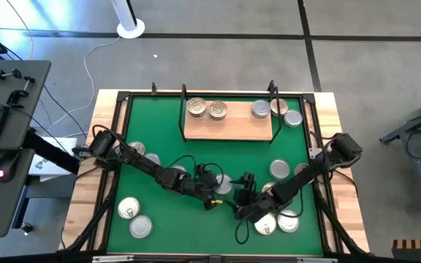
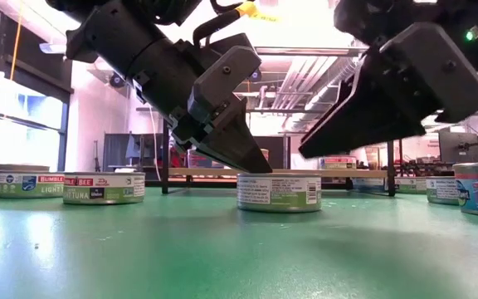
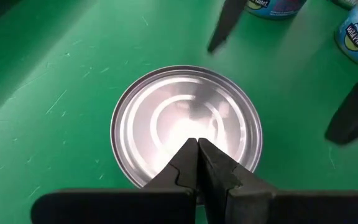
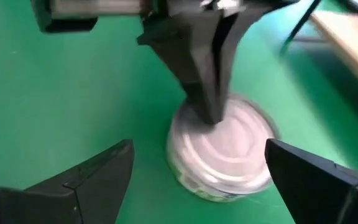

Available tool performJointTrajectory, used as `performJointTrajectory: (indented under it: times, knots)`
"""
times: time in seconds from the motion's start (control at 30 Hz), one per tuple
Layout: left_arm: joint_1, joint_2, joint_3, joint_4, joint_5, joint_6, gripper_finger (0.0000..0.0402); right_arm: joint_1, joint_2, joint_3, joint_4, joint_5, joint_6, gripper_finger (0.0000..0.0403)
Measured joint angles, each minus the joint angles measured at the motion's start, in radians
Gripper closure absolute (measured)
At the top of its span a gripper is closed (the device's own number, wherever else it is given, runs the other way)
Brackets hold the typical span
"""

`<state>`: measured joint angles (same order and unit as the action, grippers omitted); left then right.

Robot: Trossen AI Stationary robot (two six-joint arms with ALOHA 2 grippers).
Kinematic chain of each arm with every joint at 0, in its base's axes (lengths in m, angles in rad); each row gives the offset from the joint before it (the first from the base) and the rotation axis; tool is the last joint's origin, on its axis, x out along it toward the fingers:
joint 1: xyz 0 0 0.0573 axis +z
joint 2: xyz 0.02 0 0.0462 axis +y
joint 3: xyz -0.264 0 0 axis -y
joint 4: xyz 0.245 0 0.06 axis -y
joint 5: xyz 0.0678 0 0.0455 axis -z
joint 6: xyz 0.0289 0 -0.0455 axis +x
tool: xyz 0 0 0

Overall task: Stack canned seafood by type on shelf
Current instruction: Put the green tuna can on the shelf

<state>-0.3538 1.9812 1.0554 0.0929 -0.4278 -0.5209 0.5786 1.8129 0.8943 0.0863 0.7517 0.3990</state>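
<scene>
A silver-lidded can (image 3: 185,121) stands upright on the green mat (image 1: 159,124) near the table's middle front, its base on the mat. My left gripper (image 3: 197,146) is shut with its tips on that lid. My right gripper (image 4: 199,149) is open, one finger on either side of the same can (image 4: 225,155) and apart from it. The wooden shelf (image 1: 229,128) lies at the far middle with three cans (image 1: 217,110) standing on it. Two more cans (image 1: 287,113) stand at its right end; whether on the board or beside it, I cannot tell. My left gripper has its shut fingertips (image 4: 213,118) set down on the can's silver lid (image 3: 166,124), toward the lid's edge nearest that arm. The fingers (image 2: 239,149) slant down from the table's left. The can stays upright with its base on the mat.
Loose cans stand on the mat: two at the front left (image 1: 134,218), three at the left (image 1: 145,155), two at the right (image 1: 287,170) and three under or beside my right arm (image 1: 278,223). A black frame (image 1: 320,175) borders the mat.
</scene>
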Motion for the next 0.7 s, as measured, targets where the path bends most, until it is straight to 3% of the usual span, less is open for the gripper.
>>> performJointTrajectory:
  times: [0.17, 0.43, 0.57, 0.7]
  knots:
    - [-0.002, 0.0, 0.0, 0.002, -0.002, 0.0, 0.0401, -0.026, -0.064, -0.081, 0.056, -0.032, -0.035, 0.0048]
    - [-0.011, 0.002, -0.001, 0.014, -0.029, 0.017, 0.0401, -0.079, -0.074, -0.311, 0.511, -0.121, -0.049, 0.0048]
    - [-0.018, -0.004, -0.002, 0.033, -0.021, 0.036, 0.0401, -0.088, -0.074, -0.325, 0.543, -0.146, -0.041, 0.0048]
    - [-0.029, -0.029, -0.005, 0.018, -0.014, 0.043, 0.0401, -0.103, -0.074, -0.326, 0.542, -0.239, -0.041, 0.0048]
